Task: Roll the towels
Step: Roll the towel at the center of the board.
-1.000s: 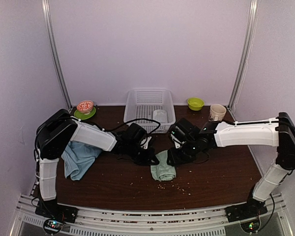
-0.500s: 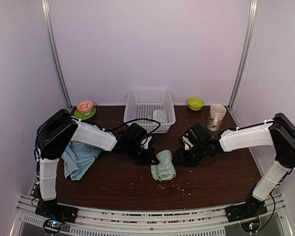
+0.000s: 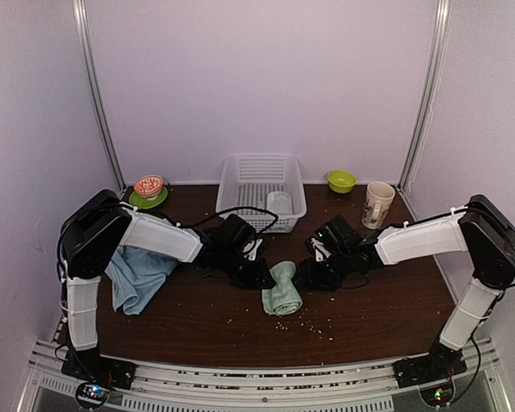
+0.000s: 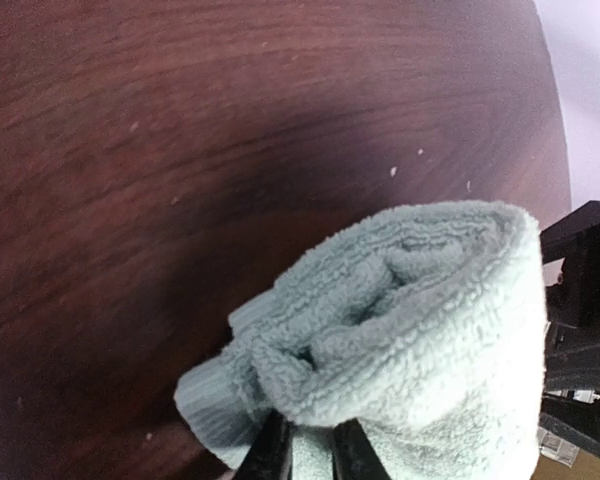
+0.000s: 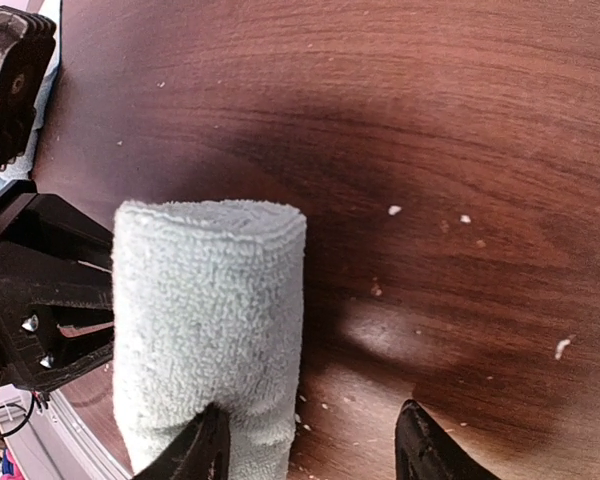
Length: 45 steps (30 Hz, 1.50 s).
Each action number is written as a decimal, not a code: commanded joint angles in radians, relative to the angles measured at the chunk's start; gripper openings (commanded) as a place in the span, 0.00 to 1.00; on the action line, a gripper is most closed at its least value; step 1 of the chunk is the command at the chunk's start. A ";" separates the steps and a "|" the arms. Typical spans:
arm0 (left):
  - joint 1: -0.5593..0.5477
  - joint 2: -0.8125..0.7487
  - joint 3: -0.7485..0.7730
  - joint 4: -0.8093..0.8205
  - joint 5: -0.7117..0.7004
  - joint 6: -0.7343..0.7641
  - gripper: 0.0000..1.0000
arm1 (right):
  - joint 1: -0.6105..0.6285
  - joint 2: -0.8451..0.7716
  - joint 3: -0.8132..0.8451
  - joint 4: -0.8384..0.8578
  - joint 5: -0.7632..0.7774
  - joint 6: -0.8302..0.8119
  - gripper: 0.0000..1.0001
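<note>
The pale green towel lies rolled into a short cylinder at the table's middle. In the left wrist view the roll's spiral end faces the camera. My left gripper is at the roll's left side, and its narrow jaws pinch a fold of the cloth. My right gripper stands open at the roll's right side. One of its fingers lies over the towel's edge, the other over bare wood. The light blue towel lies crumpled at the left. A small greyish-white towel sits in the basket.
A white lattice basket stands at the back centre. A red bowl on a green plate is at the back left. A green bowl and a beige cup are at the back right. Crumbs dot the wood near the front.
The right arm has come down, uncovering the cup, and its jaws have widened beside the roll. The green towel looks narrower and tighter. The left arm has barely moved.
</note>
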 commanded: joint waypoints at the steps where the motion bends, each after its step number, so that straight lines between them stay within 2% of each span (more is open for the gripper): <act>1: 0.001 -0.053 -0.020 -0.120 -0.044 0.047 0.16 | 0.020 0.023 0.036 0.012 0.018 0.007 0.57; 9: 0.003 -0.134 -0.040 -0.154 -0.041 0.068 0.15 | 0.025 0.039 0.059 -0.015 0.039 -0.001 0.57; 17: 0.003 -0.225 -0.058 -0.196 -0.057 0.106 0.23 | 0.034 0.052 0.076 -0.023 0.042 -0.006 0.57; 26: 0.003 -0.279 -0.117 -0.237 -0.135 0.121 0.16 | 0.041 0.062 0.102 -0.039 0.041 -0.012 0.57; 34: 0.003 -0.247 -0.142 -0.252 -0.169 0.136 0.01 | 0.052 0.074 0.121 -0.045 0.039 -0.012 0.57; 45: -0.001 -0.182 -0.135 -0.194 -0.135 0.118 0.00 | 0.088 0.074 0.151 -0.051 0.033 0.002 0.57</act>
